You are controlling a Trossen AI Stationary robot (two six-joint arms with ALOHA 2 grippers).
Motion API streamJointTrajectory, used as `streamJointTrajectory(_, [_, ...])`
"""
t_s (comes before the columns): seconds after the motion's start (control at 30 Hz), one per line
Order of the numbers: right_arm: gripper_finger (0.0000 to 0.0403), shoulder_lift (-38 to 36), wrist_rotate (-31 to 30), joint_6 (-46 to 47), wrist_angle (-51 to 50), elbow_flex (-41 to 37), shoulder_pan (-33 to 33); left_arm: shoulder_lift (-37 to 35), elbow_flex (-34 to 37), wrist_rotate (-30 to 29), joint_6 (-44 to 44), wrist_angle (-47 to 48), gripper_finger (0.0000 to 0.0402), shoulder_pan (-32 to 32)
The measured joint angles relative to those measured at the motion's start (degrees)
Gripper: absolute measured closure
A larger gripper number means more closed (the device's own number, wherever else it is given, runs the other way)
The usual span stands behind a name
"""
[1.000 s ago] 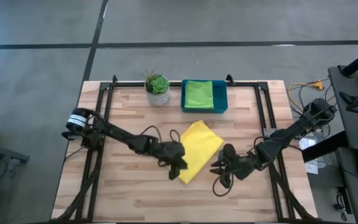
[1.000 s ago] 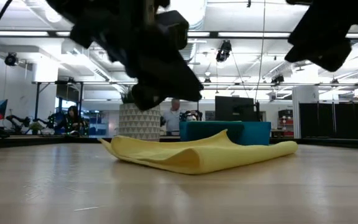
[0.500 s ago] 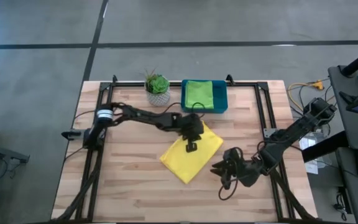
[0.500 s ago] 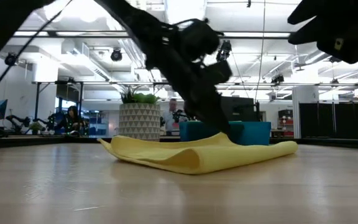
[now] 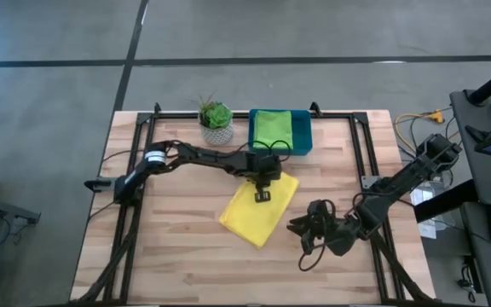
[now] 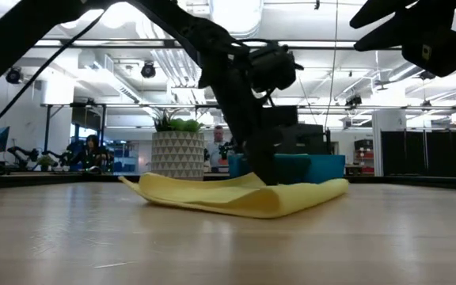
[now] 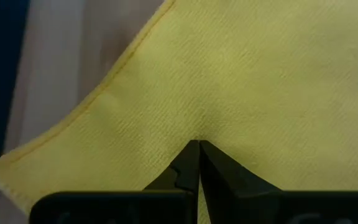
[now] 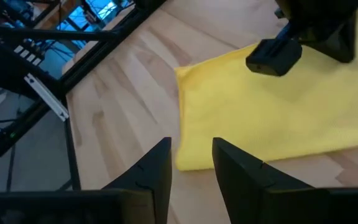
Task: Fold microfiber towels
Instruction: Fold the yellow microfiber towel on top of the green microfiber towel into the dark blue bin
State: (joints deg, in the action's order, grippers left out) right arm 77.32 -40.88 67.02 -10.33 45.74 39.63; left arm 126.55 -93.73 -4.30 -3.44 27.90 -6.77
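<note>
A yellow towel [image 5: 258,211] lies folded on the wooden table's middle, its fold toward the near right; it also shows in the low view [image 6: 236,198]. My left gripper [image 5: 262,194] stands on the towel's far half, shut, pointing down [image 7: 198,143]. My right gripper [image 5: 299,228] hovers open and empty just right of the towel's near end [image 8: 191,146]. A light green towel [image 5: 273,130] lies folded in the teal-blue tray [image 5: 305,147] at the far edge. The blue and teal towels are out of view. My left gripper meets the yellow towel's top face [image 7: 199,127] with its shut fingertips, inward of the hemmed edge [image 7: 123,68]. Faint creases run to the tips, as of a small pinch; one layer or several, I cannot tell. The fingers come from above, slanting. The towel lies on the table.
A potted plant [image 5: 216,122] stands left of the tray at the far edge. A black frame [image 5: 147,128] runs along the table's sides. Bare wood lies near and left of the towel. People show in the room behind, in the low view.
My left gripper has left the towel's near end, swung toward the far edge and come down on the towel's far half. The towel's far right corner has since slid in toward the left. My right gripper has risen slightly.
</note>
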Motion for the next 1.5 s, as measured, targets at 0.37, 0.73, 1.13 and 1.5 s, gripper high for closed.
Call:
streamJointTrajectory(0.37, [0.0305,0.00,-1.83,-4.36,-0.28,0.00,-2.02,-0.82,-0.12,-5.62,8.48,17.73,0.0402,0.20])
streamJointTrajectory(0.73, [0.0290,1.82,6.42,-22.19,3.00,-0.11,-4.87,-16.16,4.39,-8.19,7.11,11.41,0.0401,0.65])
streamJointTrajectory(1.13, [0.0218,14.86,20.12,-44.66,12.66,0.71,-9.73,-33.67,37.95,-0.03,12.37,-2.78,0.0401,9.20])
streamJointTrajectory(1.5, [0.0191,25.72,25.40,-57.29,11.22,9.08,-11.86,-34.14,47.63,1.10,29.29,-10.91,0.0401,18.10])
